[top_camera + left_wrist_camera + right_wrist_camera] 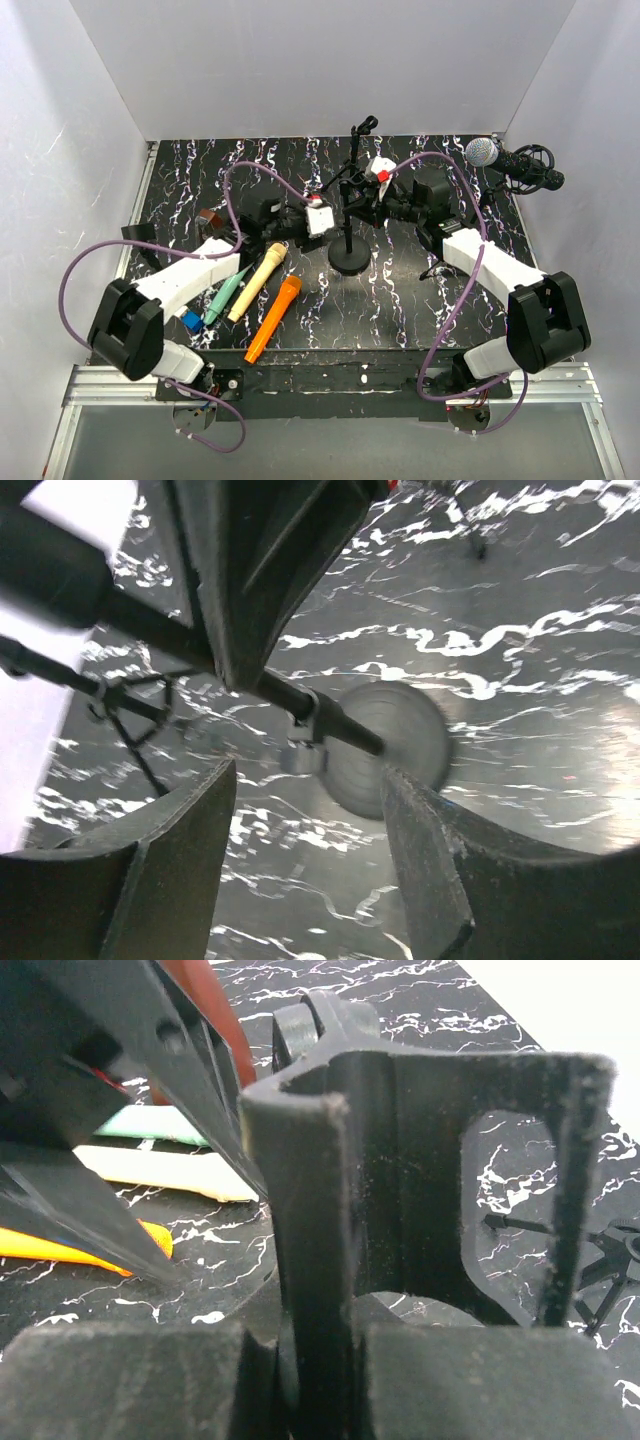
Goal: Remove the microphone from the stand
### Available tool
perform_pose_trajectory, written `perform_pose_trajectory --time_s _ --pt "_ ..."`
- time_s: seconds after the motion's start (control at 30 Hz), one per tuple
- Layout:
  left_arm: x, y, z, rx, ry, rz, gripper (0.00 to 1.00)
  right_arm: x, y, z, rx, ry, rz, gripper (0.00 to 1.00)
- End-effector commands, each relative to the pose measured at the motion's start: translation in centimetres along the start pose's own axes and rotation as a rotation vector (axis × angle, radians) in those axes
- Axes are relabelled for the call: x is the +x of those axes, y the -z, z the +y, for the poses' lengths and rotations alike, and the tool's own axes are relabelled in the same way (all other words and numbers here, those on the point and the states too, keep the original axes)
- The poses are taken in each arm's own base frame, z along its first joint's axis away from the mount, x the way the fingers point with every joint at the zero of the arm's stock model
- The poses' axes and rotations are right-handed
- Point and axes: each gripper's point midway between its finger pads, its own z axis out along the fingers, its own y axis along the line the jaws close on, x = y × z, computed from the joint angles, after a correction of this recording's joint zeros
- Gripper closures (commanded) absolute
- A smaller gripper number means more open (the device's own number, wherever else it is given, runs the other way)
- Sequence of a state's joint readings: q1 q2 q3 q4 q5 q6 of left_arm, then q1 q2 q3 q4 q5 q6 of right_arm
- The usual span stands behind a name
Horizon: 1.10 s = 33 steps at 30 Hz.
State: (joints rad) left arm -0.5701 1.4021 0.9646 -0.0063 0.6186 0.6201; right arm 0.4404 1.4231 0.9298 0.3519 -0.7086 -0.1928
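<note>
1. Black centre stand (349, 258): upright mid-table; I see nothing in its top clip
2. Left gripper (305, 780): fingers spread, stand pole ahead of them, ungripped
3. Right gripper (315, 1345): looks clamped on the same pole
4. Silver-headed microphone (482, 151): cradled at the far right corner, well apart from both grippers
5. Step, as I judge it: taking hold of the stand; the right gripper has it, the left is still closing in

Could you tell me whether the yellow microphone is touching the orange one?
Apart: the top view shows bare table between yellow microphone and orange microphone.
</note>
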Motion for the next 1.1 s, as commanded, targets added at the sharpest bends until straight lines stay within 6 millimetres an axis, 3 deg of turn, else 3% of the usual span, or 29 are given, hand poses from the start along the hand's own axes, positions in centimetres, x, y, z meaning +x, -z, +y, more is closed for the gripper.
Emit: perform_pose_trajectory --time_s 0.0,0.17,0.37,0.5,0.6,0.77,0.9,0.97,1.07 --pt "0.0 -2.1 2.8 -0.109 -0.364 0.010 0.44 -1.2 -0.4 0.5 -0.027 -0.076 -0.012 0.99" --pt "0.4 -3.7 1.6 -0.057 -0.429 0.014 0.50 -1.0 -0.4 0.6 -0.028 -0.095 -0.007 0.99" --pt "1.7 -3.8 0.3 -0.001 -0.447 0.051 0.57 -1.0 -0.3 0.5 -0.025 -0.096 -0.008 0.99" --pt "2.5 -4.3 1.1 -0.038 -0.448 0.085 0.71 -1.0 -0.3 0.5 -0.025 -0.095 -0.007 0.99" --pt "3.3 -4.9 2.0 -0.048 -0.405 0.131 0.90 -1.1 -0.2 0.5 -0.027 -0.086 -0.007 0.99" --pt "3.1 -5.2 3.1 -0.090 -0.305 0.148 1.00 -1.0 -0.2 0.5 -0.030 -0.072 -0.006 0.99" --pt "0.5 -4.4 3.2 -0.008 -0.011 0.080 1.00 -1.1 0.0 0.8 -0.047 -0.027 -0.008 0.99" --pt "-0.2 -3.8 4.1 0.004 0.248 0.068 1.00 -1.0 0.2 0.8 -0.047 0.012 -0.008 0.99" --pt "0.9 -2.7 5.0 0.083 0.732 0.065 1.00 -1.0 0.6 1.0 -0.051 0.075 -0.010 0.99"
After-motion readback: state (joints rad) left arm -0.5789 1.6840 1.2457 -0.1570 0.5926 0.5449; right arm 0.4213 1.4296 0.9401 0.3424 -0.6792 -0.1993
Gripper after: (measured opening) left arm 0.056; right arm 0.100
